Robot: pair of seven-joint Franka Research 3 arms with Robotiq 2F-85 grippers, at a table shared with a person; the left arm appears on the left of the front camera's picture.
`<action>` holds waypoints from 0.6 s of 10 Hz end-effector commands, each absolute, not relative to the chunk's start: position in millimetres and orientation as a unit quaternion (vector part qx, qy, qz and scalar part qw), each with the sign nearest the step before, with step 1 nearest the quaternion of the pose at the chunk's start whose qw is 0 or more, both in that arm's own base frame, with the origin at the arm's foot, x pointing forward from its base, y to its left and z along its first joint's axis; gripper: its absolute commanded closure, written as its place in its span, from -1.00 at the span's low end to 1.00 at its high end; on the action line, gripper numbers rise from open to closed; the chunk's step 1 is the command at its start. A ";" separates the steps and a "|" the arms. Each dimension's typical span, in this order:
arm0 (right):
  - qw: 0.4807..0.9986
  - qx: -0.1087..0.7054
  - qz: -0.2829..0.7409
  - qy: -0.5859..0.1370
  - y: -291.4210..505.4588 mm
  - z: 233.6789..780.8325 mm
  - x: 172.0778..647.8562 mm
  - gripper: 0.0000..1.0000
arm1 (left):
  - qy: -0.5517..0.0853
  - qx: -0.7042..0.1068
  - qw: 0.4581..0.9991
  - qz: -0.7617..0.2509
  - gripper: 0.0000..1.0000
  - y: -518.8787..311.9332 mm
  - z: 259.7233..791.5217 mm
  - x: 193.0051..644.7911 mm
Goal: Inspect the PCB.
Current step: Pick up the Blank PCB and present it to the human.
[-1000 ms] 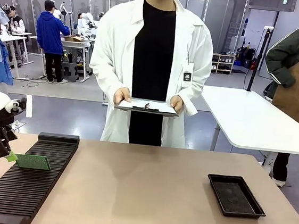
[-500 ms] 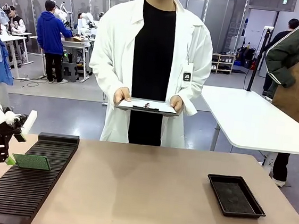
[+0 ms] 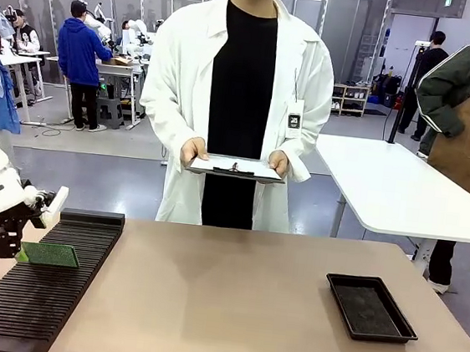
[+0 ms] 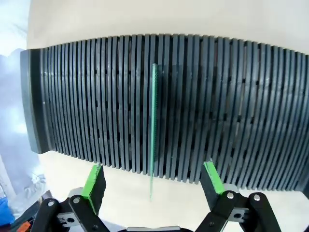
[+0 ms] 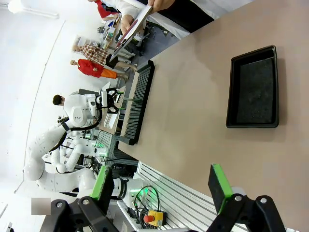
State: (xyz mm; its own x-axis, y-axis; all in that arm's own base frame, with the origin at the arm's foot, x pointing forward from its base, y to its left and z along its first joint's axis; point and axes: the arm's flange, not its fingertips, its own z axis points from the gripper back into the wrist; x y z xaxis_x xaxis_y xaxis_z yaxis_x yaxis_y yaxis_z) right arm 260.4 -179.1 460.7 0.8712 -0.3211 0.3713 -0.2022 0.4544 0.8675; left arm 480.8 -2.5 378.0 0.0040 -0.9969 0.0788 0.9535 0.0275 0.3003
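Observation:
The PCB (image 3: pixel 50 254) stands on edge in a slot of the black slotted rack (image 3: pixel 41 303) at the table's left. In the left wrist view the PCB (image 4: pixel 153 121) is a thin green line across the rack (image 4: pixel 231 111). Its near end reaches in between my fingers (image 4: pixel 94 181) without touching either pad. My left gripper (image 3: pixel 14 249) (image 4: pixel 153 170) is open at the board's left end. My right gripper (image 5: pixel 161 180) hangs open high over the table with nothing between its fingers.
A shallow black tray (image 3: pixel 370 308) (image 5: pixel 253 87) lies at the table's right. A person in a white coat stands at the far edge holding a clipboard (image 3: pixel 234 168) in both hands. A white table (image 3: pixel 393 188) stands behind on the right.
My left wrist has turned and edged slightly right and down at the board's left end. The PCB has stayed in its slot, and both grippers have stayed open.

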 end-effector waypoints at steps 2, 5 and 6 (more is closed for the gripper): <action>0.812 0.523 -0.033 -0.257 -179.8 462.2 259.7 -1.00 | -0.115 0.102 0.713 -0.685 -1.00 1.9 366.7 503.0; 0.812 0.523 -0.033 -0.257 -179.8 462.2 259.7 -1.00 | -0.099 0.094 0.721 -0.680 -0.47 4.4 352.9 508.5; 0.812 0.523 -0.033 -0.257 -179.8 462.2 259.7 -1.00 | -0.102 0.087 0.718 -0.683 0.20 3.3 351.1 507.6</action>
